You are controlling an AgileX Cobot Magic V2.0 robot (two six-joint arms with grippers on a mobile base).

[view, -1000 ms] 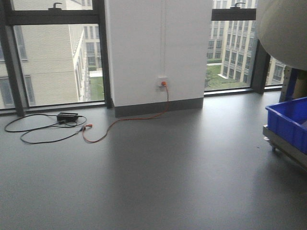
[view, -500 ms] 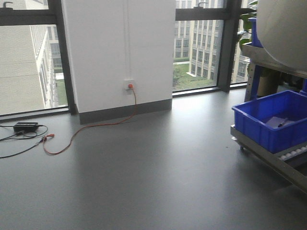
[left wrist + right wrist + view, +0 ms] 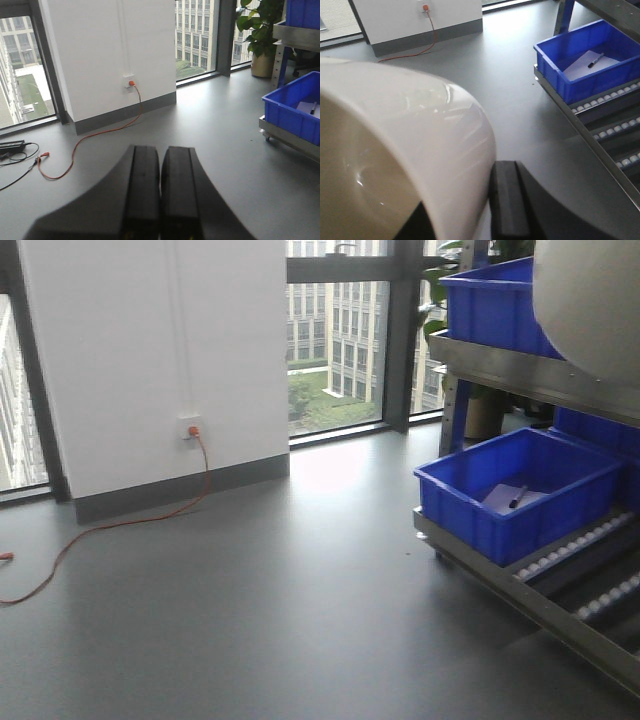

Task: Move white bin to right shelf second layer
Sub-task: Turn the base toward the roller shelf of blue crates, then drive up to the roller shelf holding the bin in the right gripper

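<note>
Our right hand (image 3: 470,202) is clamped on the wall of the white bin (image 3: 420,125). One black finger (image 3: 509,200) lies flat against the outside, and its partner inside is only a dark sliver at the frame's bottom edge. The bin fills the lower left of that wrist view and is cut off left and below. It hangs in the air short of the shelf (image 3: 520,592), resting on no level. The front view catches just a blurred curve of the bin (image 3: 590,300). Our left hand (image 3: 160,165) is clenched on nothing, fingers pressed together. On the shelf's roller level (image 3: 592,102) sits a blue crate (image 3: 585,82); the right wrist view shows the pen (image 3: 596,60) on paper (image 3: 582,65) inside most clearly. The front and left wrist views show an upper crate (image 3: 495,305) on the steel level above. The same two views show a potted plant (image 3: 260,20) beyond the shelf. We cannot tell which level is the second.
</note>
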